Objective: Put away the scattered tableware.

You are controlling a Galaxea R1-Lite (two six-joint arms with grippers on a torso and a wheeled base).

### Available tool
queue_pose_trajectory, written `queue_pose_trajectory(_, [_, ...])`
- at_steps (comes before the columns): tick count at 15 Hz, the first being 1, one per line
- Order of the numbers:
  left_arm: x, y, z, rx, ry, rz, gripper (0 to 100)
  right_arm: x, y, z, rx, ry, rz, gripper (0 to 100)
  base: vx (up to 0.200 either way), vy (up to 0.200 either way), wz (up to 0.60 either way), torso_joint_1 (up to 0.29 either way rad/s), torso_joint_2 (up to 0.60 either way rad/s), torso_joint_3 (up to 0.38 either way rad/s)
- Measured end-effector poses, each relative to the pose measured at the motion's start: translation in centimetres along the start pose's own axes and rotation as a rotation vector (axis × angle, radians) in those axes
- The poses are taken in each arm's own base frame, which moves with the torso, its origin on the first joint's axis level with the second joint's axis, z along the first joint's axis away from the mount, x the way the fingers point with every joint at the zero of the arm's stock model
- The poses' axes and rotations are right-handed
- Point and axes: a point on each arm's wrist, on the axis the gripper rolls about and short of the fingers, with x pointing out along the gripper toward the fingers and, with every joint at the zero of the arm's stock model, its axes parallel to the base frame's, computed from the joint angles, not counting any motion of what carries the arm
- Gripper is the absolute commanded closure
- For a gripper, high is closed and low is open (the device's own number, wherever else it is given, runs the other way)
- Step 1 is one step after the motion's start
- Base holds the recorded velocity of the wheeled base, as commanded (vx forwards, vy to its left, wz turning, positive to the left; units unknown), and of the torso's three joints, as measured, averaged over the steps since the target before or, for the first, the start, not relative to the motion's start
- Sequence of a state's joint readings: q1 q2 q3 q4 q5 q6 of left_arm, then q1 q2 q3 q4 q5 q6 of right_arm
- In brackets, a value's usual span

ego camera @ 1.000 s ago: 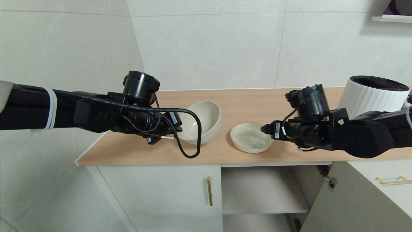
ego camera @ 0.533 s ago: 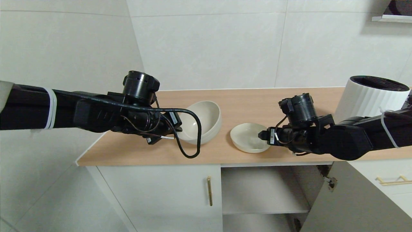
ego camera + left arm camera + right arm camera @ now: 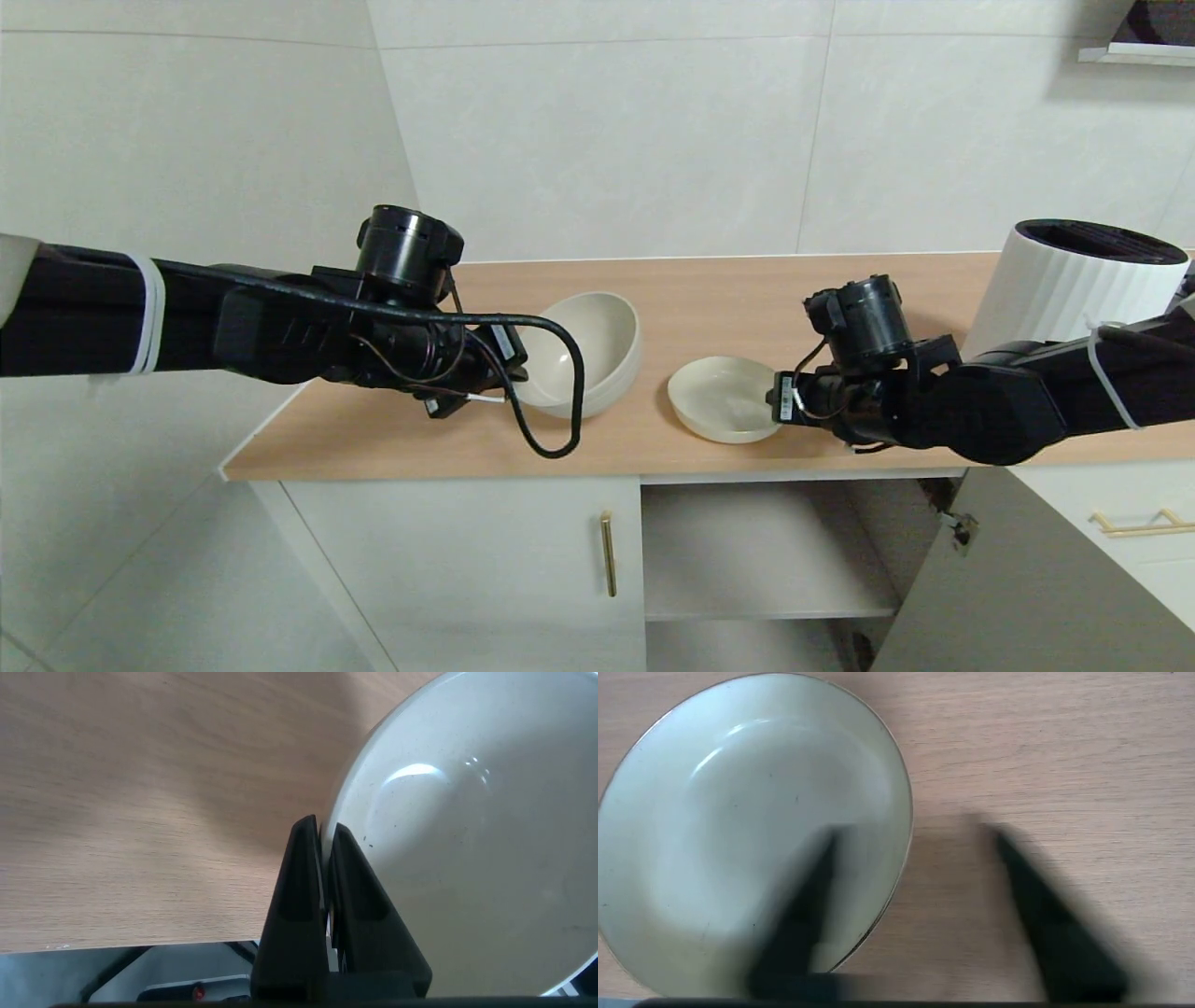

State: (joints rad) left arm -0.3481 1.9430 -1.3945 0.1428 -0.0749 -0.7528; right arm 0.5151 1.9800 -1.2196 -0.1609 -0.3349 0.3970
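While left end effector clamps rim of cream bowl, right end effector spread astride shallow dish.

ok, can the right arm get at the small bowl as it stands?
Likely yes. The right gripper is open astride the rim of the small bowl, one finger over the inside, one over the counter, nothing blocking. The large bowl in the left gripper sits clear.

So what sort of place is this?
Probably a kitchen: a wooden countertop over white cabinets, tiled walls, plus a large bowl and a small bowl.
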Motion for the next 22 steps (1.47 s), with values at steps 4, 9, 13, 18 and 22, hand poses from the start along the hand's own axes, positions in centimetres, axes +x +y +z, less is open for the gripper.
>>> queue_pose_trajectory(4, [0.0,0.0,0.0,0.0,0.0,-0.001,100,0.0,0.0,0.0,0.001,0.0,0.0,100,0.0,0.0,0.0,0.0,0.0,0.0])
queue_pose_trajectory(9, [-0.2,0.0,0.0,0.0,-0.002,-0.001,100,-0.3,-0.1,0.1,0.007,-0.004,0.001,100,0.0,0.0,0.0,0.0,0.0,0.0])
queue_pose_trajectory(13, [-1.7,0.5,-0.8,0.004,0.012,0.006,100,-2.8,-0.7,0.6,0.017,-0.017,0.039,100,0.0,0.0,0.0,0.0,0.0,0.0])
queue_pose_trajectory(18, [-4.4,1.2,-1.8,0.021,0.015,0.002,100,-8.1,-2.2,1.1,0.023,-0.007,0.167,100,0.0,0.0,0.0,0.0,0.0,0.0])
queue_pose_trajectory(22, [-6.3,1.6,-2.5,0.085,0.018,-0.019,100,-11.3,-3.3,0.7,0.006,0.081,0.262,100,0.0,0.0,0.0,0.0,0.0,0.0])
